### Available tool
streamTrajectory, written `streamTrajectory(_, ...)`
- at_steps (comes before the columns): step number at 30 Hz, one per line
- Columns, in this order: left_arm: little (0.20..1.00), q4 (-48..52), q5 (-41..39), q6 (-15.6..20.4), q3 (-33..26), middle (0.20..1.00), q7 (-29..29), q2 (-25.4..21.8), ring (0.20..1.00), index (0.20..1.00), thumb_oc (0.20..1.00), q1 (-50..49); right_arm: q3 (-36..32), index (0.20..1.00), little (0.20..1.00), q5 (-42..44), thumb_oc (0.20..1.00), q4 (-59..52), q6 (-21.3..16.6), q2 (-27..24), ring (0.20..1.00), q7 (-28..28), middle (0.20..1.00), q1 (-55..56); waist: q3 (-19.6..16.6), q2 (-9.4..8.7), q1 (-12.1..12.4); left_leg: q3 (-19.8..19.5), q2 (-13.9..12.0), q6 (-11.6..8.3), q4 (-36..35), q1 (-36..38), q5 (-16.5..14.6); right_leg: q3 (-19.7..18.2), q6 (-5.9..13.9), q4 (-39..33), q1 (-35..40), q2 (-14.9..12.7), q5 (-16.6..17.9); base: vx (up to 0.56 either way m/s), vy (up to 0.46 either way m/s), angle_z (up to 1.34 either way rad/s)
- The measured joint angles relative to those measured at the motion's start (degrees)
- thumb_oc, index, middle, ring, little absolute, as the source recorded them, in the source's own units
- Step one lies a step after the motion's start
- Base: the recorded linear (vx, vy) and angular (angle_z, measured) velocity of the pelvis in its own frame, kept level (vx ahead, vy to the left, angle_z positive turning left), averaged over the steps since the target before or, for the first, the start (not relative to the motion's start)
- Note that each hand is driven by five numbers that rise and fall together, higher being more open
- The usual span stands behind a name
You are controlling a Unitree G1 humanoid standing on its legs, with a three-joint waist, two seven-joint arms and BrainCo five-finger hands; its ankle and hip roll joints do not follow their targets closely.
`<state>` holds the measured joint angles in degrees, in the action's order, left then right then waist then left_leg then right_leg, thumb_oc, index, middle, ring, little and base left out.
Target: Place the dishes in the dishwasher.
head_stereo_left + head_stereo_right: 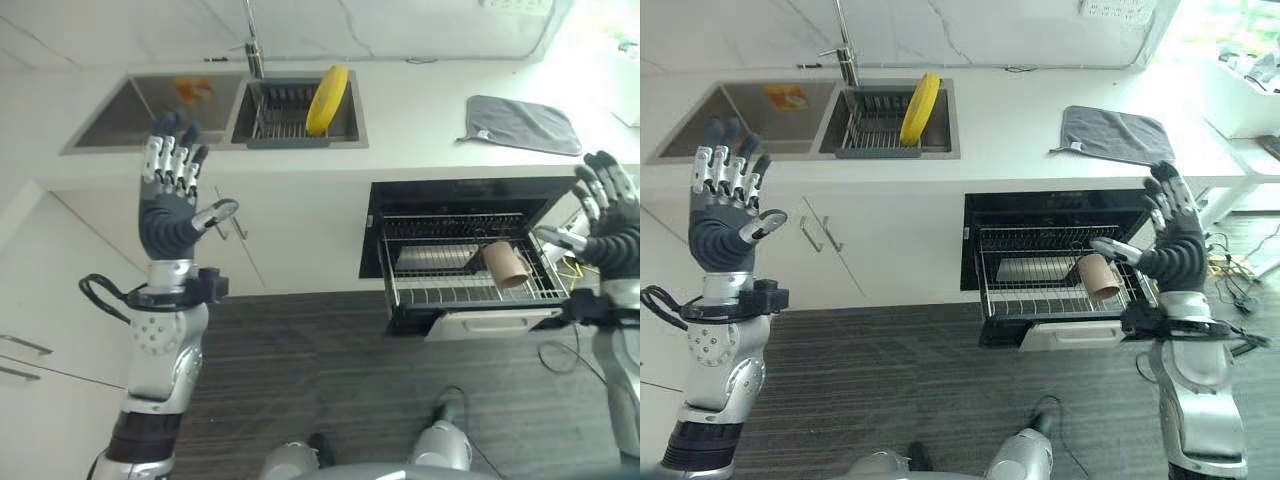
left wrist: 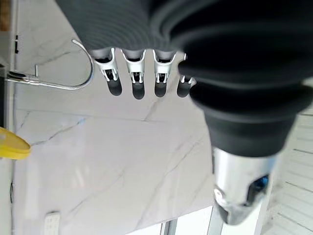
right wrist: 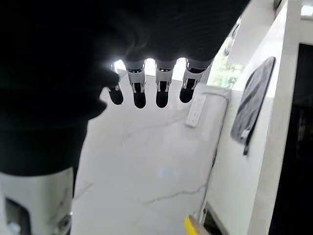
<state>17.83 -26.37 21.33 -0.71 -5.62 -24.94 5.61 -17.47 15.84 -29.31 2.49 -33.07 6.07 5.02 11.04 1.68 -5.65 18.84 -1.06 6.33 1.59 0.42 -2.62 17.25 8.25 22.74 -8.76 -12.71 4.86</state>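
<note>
Kitchen: white counter (image 1: 1020, 105) with a double sink and marble backsplash. Item: yellow plate (image 1: 327, 99), standing on edge in the dark wire rack (image 1: 290, 112) in the sink's right basin, at that rack's right end. Likely rigid, light, smooth and slippery if wet; best pinched at the exposed upper rim. Destination: dishwasher (image 1: 1060, 265), open under the counter's front edge, its wire basket (image 1: 1040, 290) pulled out, a brown cup (image 1: 507, 263) lying at its right end. Grey cloth (image 1: 1115, 133) on the counter's right part. Left hand (image 1: 172, 190) and right hand (image 1: 1170, 240) raised, fingers spread, both empty.

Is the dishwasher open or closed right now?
Open: the dishwasher has its wire rack pulled out, with a brown cup lying on it.
</note>
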Motion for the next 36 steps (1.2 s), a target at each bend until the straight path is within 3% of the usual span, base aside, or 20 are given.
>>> streamTrajectory(1,1.0,0.4,0.0,0.0,0.7,1.0,0.3,0.4,1.0,1.0,1.0,1.1,-1.6,1.0,1.0,0.0,1.0,-0.6,-1.1,-1.6,1.0,0.6,1.0,2.2,0.1,0.55,-0.2,-1.7,0.2,-2.68,-1.7,0.1,1.0,-1.3,-1.58,2.8,1.0,7.0,-5.7,0.05,0.151,0.92)
streamTrajectory(2,1.0,0.4,0.0,0.0,0.7,1.0,0.0,1.5,1.0,1.0,1.0,0.7,-1.8,1.0,1.0,0.1,1.0,-0.5,-2.2,-1.6,1.0,0.7,1.0,2.8,-0.1,-0.85,-0.1,-2.0,0.5,-13.43,0.0,-0.5,-1.2,-1.5,-6.45,0.6,2.6,14.4,-8.2,0.08,0.054,0.64)
streamTrajectory(3,1.0,1.0,0.0,0.2,0.7,1.0,0.0,-0.5,1.0,1.0,1.0,-0.1,-1.6,1.0,1.0,0.4,1.0,-0.3,-3.3,-0.5,1.0,0.7,1.0,2.7,-0.5,-6.14,-0.1,-2.9,1.2,-2.7,14.7,-6.2,-6.4,-2.7,-10.08,-1.3,2.8,11.5,-8.5,0.06,-0.042,0.18)
streamTrajectory(4,1.0,2.2,-0.1,0.0,0.7,1.0,0.0,-1.0,1.0,1.0,1.0,-1.5,-2.7,1.0,1.0,1.0,1.0,0.4,-3.9,-2.5,1.0,0.6,1.0,1.9,-1.1,-4.29,-0.2,-5.4,-5.5,-5.41,16.3,-7.4,-9.7,-5.9,-4.18,-0.5,2.7,12.4,-14.9,0.03,-0.149,-0.05)
streamTrajectory(5,1.0,1.9,-0.2,-0.5,0.7,1.0,-0.3,0.2,1.0,1.0,1.0,-2.3,-2.5,1.0,1.0,1.2,1.0,1.1,-3.6,-2.3,1.0,0.6,1.0,2.1,-1.5,-5.28,-0.2,-5.4,-3.2,-5.81,13.6,-5.5,-7.9,-6.9,-4.47,-3.1,3.6,11.7,-16.9,0.0,-0.184,-0.26)
streamTrajectory(6,1.0,2.2,-0.5,-1.4,0.8,1.0,-0.9,0.1,1.0,1.0,1.0,-2.4,-2.5,1.0,1.0,1.2,1.0,1.8,-3.5,-3.3,1.0,0.9,1.0,1.5,-1.8,-3.62,-0.4,-4.2,-2.2,-4.77,7.4,-2.4,-4.2,-6.2,-6.15,-12.3,6.4,13.5,-16.0,-0.01,-0.198,-0.33)
streamTrajectory(9,1.0,2.5,-0.6,-1.5,1.0,1.0,-1.2,-2.3,1.0,1.0,1.0,0.5,-1.0,1.0,1.0,1.2,1.0,2.4,-3.3,-4.0,1.0,1.9,1.0,-2.0,-2.3,-3.58,-1.2,-3.0,1.2,-3.74,2.0,-0.6,-1.6,-5.8,-7.26,-24.7,10.5,12.5,-8.0,0.0,-0.174,-0.14)
streamTrajectory(10,1.0,2.5,-1.3,-1.6,1.1,1.0,-1.1,-2.5,1.0,1.0,1.0,0.5,0.0,1.0,1.0,1.1,1.0,2.8,-3.3,-3.9,1.0,2.4,1.0,-2.5,-2.5,-3.55,-1.3,-3.0,1.9,-3.72,1.3,-0.1,-1.3,-5.5,-6.36,-26.4,11.6,11.8,-4.9,0.02,-0.21,0.12)
streamTrajectory(12,1.0,2.5,-2.3,-1.9,1.4,1.0,-0.9,-2.5,1.0,1.0,1.0,0.4,1.4,1.0,1.0,1.1,1.0,4.6,-2.8,-3.4,1.0,2.8,1.0,-2.9,-2.7,-3.03,-1.1,-2.8,2.1,-4.03,1.0,0.7,-1.1,-5.4,-7.35,-27.7,12.7,11.9,-3.3,0.02,-0.157,0.02)
streamTrajectory(16,1.0,2.5,-3.5,-1.9,0.8,1.0,-0.4,-2.0,1.0,1.0,1.0,-1.0,1.2,1.0,1.0,1.0,1.0,4.6,-2.8,-2.9,1.0,2.9,1.0,-2.5,-3.5,-1.67,-1.3,-2.3,1.8,-5.9,-0.2,1.6,0.9,-5.4,-8.25,-27.7,13.2,12.4,-3.4,-0.01,-0.184,0.02)
streamTrajectory(19,1.0,2.5,-4.0,-2.1,0.7,1.0,0.3,0.5,1.0,1.0,1.0,-1.2,0.8,1.0,1.0,1.0,1.0,4.6,-2.5,-3.0,1.0,2.8,1.0,-2.6,-3.3,-2.31,-1.2,0.2,0.7,-7.03,7.4,-2.4,1.1,-4.8,-10.15,-27.7,13.4,11.7,-3.4,-0.01,-0.083,0.06)
streamTrajectory(21,1.0,2.4,-4.0,-2.1,0.7,1.0,0.8,0.2,1.0,1.0,1.0,-1.1,1.1,1.0,1.0,1.0,1.0,4.7,-1.7,-2.6,1.0,2.8,1.0,-2.7,-3.0,-2.99,-1.9,3.9,-3.0,-8.83,11.4,-4.4,-0.3,-3.8,-11.12,-27.7,13.6,11.7,-3.6,0.07,0.05,0.18)
streamTrajectory(23,1.0,2.3,-4.0,-2.1,0.8,1.0,0.8,0.2,1.0,1.0,1.0,-1.3,1.2,1.0,1.0,0.8,1.0,4.8,-1.7,-2.6,1.0,2.4,1.0,-2.8,-3.0,-2.99,-2.1,5.0,-8.4,-9.26,7.2,-3.6,0.0,-3.9,-10.71,-27.7,13.5,12.3,-3.9,0.13,0.128,0.07)
streamTrajectory(27,1.0,2.2,-4.0,-2.1,0.8,1.0,0.7,0.1,1.0,1.0,1.0,-1.9,0.2,1.0,1.0,0.6,1.0,5.8,-1.6,-3.1,1.0,0.6,1.0,-2.0,-3.1,-2.44,-2.5,-0.3,-16.0,-16.42,-6.5,0.6,5.0,-5.6,-9.31,-27.7,13.6,12.5,-3.7,0.21,0.235,-0.16)
streamTrajectory(29,1.0,2.2,-4.0,-2.0,0.9,1.0,0.7,0.1,1.0,1.0,1.0,-2.4,-0.2,1.0,1.0,1.1,1.0,5.9,-1.6,-3.5,1.0,-0.7,1.0,-2.0,-3.2,-1.92,-2.6,-1.2,-19.9,-17.53,-6.4,-0.5,6.0,-6.6,-8.01,-27.7,14.0,11.7,-3.4,0.22,0.283,-0.26)
streamTrajectory(30,1.0,2.2,-4.0,-1.9,0.9,1.0,0.6,0.2,1.0,1.0,1.0,-2.8,-0.6,1.0,1.0,1.2,1.0,5.9,-1.6,-3.5,1.0,-0.9,1.0,-2.0,-3.3,-1.58,-2.6,-1.2,-20.1,-17.27,-6.4,-1.0,6.8,-6.8,-7.75,-27.7,14.3,11.0,-3.7,0.27,0.371,-0.15)
streamTrajectory(32,1.0,0.8,-4.0,-1.0,1.1,1.0,0.7,0.4,1.0,1.0,1.0,-3.6,-1.8,1.0,1.0,1.2,1.0,6.4,-1.4,-5.3,1.0,-1.6,1.0,-2.0,-3.0,-0.23,-2.7,1.1,-20.3,-16.94,-5.3,-2.6,7.0,-6.9,-4.76,-27.7,15.4,8.8,-4.3,0.3,0.437,-0.06)
streamTrajectory(33,1.0,0.2,-4.1,-0.8,1.0,1.0,0.9,0.4,1.0,1.0,1.0,-4.1,-1.6,1.0,1.0,1.3,1.0,6.4,-0.7,-7.0,1.0,-2.0,1.0,-2.0,-3.3,1.02,-2.7,2.5,-19.3,-16.0,-5.2,-2.3,9.8,-7.1,-2.74,-27.8,15.6,7.3,-4.6,0.28,0.416,-0.14)
streamTrajectory(34,1.0,-0.2,-4.5,-0.2,0.2,1.0,0.8,0.3,1.0,1.0,1.0,-5.1,-1.1,1.0,1.0,1.9,1.0,6.3,-0.4,-7.0,1.0,-2.3,1.0,-1.9,-3.9,-0.41,-2.4,3.3,-15.8,-14.82,-4.3,-2.1,11.5,-7.4,-1.24,-27.6,15.6,3.7,-5.7,0.31,0.453,-0.13)
streamTrajectory(36,1.0,0.1,-5.3,0.5,-0.9,1.0,0.9,-1.2,1.0,1.0,1.0,-5.9,-1.0,1.0,1.0,3.2,1.0,6.0,-0.4,-6.6,1.0,-2.9,1.0,-1.8,-4.4,-4.5,-2.5,4.3,-9.2,-12.01,-5.5,-1.1,10.1,-7.1,-0.06,-26.4,15.4,-1.4,-4.3,0.34,0.501,0.0)
